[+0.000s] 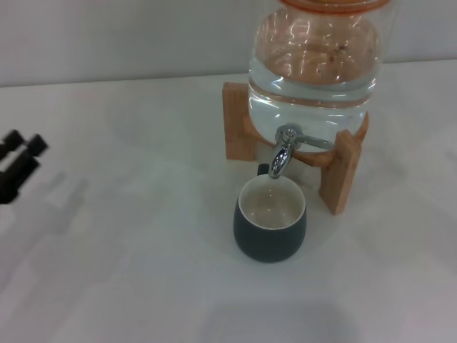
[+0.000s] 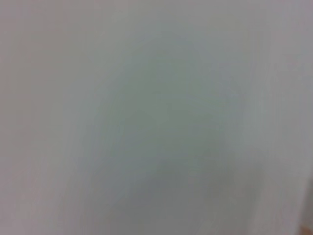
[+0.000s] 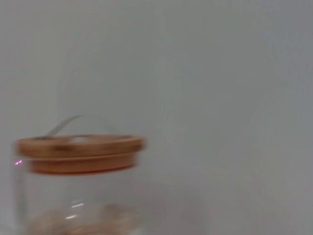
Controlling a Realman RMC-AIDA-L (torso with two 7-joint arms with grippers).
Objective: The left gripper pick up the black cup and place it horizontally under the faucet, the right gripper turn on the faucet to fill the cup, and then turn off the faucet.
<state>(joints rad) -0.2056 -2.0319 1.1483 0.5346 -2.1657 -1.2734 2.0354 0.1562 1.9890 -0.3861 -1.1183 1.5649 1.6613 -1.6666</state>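
Observation:
The black cup (image 1: 270, 232) stands upright on the white table, its cream inside showing, directly below the spout of the chrome faucet (image 1: 284, 151). The faucet's thin lever points toward the right side of the head view. My left gripper (image 1: 19, 161) sits far off at the left edge of the head view, well apart from the cup, open and holding nothing. The right gripper does not show in any view. The left wrist view shows only a blank pale surface.
The glass water jar (image 1: 314, 64) rests on a wooden stand (image 1: 341, 179) behind the cup. The right wrist view shows the jar's wooden lid (image 3: 80, 149) against a pale wall. The white table (image 1: 128, 271) stretches to the left and front of the cup.

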